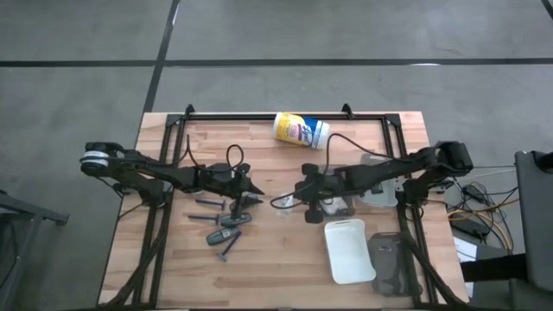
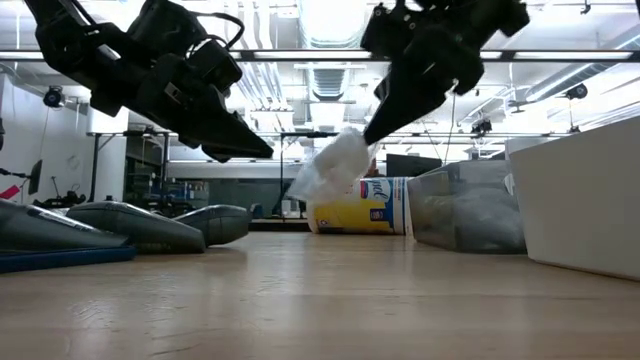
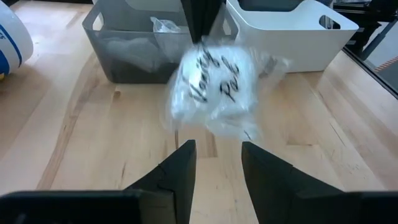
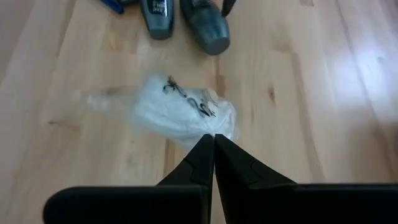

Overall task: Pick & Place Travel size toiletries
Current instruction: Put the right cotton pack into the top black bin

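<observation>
A white crinkly packet with black script (image 3: 214,90) hangs in the air over the middle of the table, also showing as the packet (image 2: 335,165), the packet (image 4: 180,112) and the packet (image 1: 282,204). My right gripper (image 4: 213,146) is shut on it. My left gripper (image 3: 217,152) is open and hovers a short way to the packet's left, pointing at it, as the left gripper (image 1: 252,192) shows. Dark grey tubes (image 1: 226,223) and slim black sticks (image 1: 210,203) lie on the table below the left gripper. The tubes (image 2: 130,225) rest on their sides. My right gripper pinches the white packet by one crinkled edge (image 4: 210,129) between its two shut fingertips. The fingers (image 2: 378,125) slant down from above and from the table's right. The packet is lifted clear of the table and hangs below and ahead of the fingertips.
A yellow-and-white canister (image 1: 301,130) lies on its side near the far edge. A clear tray (image 1: 373,192) with packets in it sits under the right arm, a white tray (image 1: 350,250) and a dark tray (image 1: 393,263) nearer. Bare wood shows at the near middle.
</observation>
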`<state>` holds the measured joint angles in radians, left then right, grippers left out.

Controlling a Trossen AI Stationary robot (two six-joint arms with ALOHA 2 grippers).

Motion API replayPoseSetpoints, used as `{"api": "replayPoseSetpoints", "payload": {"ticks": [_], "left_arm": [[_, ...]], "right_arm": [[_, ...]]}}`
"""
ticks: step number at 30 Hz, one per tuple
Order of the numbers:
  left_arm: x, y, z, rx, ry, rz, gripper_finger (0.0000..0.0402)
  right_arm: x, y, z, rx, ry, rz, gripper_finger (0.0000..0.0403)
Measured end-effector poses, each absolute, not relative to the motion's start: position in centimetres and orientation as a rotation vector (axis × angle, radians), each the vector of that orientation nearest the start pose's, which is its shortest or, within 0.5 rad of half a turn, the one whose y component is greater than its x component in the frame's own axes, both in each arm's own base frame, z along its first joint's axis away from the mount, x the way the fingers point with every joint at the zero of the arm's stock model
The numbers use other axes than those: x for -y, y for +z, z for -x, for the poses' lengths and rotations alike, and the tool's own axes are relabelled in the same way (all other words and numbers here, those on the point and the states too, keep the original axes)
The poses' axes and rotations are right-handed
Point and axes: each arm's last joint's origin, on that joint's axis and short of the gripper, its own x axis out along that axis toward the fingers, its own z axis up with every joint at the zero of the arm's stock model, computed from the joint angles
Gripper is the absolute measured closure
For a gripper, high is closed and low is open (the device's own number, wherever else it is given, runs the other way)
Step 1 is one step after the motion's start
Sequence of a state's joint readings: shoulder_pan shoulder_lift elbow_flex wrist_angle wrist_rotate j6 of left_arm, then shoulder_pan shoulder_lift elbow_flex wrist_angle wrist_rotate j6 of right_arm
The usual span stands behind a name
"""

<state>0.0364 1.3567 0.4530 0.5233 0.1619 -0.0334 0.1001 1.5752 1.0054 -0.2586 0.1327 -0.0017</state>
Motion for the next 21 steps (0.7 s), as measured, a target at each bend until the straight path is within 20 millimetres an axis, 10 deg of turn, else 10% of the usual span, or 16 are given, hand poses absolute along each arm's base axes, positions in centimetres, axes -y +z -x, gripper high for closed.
{"api": "replayPoseSetpoints", "payload": {"ticks": [21], "left_arm": [[-0.5,16.9,-25.2,-0.391,-0.116,0.08,0.0266]], "right_arm": [[-1.2,26.4,-22.7,-0.854,-0.359,0.035,0.0394]]}}
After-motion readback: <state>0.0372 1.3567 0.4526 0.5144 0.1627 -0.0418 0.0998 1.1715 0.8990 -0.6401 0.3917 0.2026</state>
